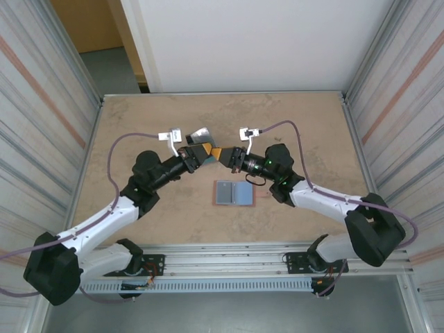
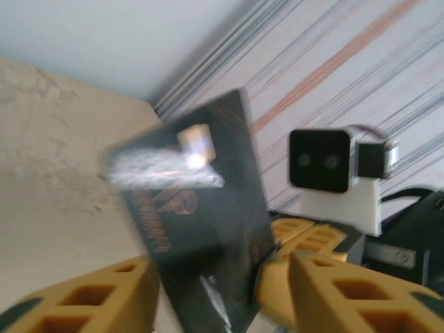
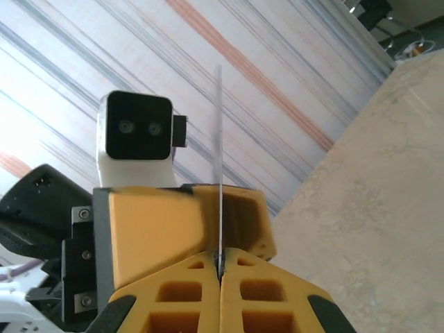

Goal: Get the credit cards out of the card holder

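Observation:
A dark credit card (image 1: 200, 134) with copper lettering is held up in the air above the table's middle. My right gripper (image 1: 222, 154) is shut on its lower corner; in the right wrist view the card (image 3: 219, 152) shows edge-on, pinched between the closed fingertips (image 3: 220, 262). My left gripper (image 1: 206, 150) faces it nose to nose. Its jaws stand wide apart on either side of the card (image 2: 191, 215), so the left gripper (image 2: 222, 277) is open. The card holder (image 1: 234, 193) lies flat and unfolded on the table below, pink rim around blue-grey lining.
The tan table (image 1: 139, 118) is boxed in by striped side walls (image 1: 41, 104) and a white back wall (image 1: 263, 41). A metal rail (image 1: 229, 267) with both arm bases runs along the near edge.

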Controlling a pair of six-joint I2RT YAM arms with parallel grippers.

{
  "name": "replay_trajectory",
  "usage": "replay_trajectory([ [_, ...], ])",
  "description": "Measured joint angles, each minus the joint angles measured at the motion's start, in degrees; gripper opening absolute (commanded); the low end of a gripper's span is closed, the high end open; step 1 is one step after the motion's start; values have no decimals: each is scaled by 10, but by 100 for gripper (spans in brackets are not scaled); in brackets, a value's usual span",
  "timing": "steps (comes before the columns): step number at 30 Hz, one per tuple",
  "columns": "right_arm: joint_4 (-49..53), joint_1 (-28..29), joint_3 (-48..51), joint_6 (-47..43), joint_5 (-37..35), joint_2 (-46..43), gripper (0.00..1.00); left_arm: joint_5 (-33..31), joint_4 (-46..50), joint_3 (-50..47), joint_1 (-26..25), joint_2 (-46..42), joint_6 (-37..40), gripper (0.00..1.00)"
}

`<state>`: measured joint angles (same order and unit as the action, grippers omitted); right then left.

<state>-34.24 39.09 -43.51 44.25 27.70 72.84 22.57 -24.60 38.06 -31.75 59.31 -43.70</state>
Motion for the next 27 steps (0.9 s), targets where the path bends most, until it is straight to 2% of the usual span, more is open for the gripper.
replay_trajectory([
  [4,212,-4,-77,-131,-20,-57,0,29,121,70,35,-39,82,78],
  [9,420,-4,-166,-289,-24,-99,0,60,247,160,43,-71,223,79],
  [11,484,-3,-189,-346,-22,-104,0,73,286,188,43,-71,280,76],
  [20,675,16,-255,-518,-21,-77,0,151,414,259,36,-36,471,71],
  [23,709,31,-269,-557,-27,-66,0,153,464,290,13,-12,536,69],
  [27,744,47,-283,-593,-33,-55,0,129,535,329,-50,32,632,66],
])
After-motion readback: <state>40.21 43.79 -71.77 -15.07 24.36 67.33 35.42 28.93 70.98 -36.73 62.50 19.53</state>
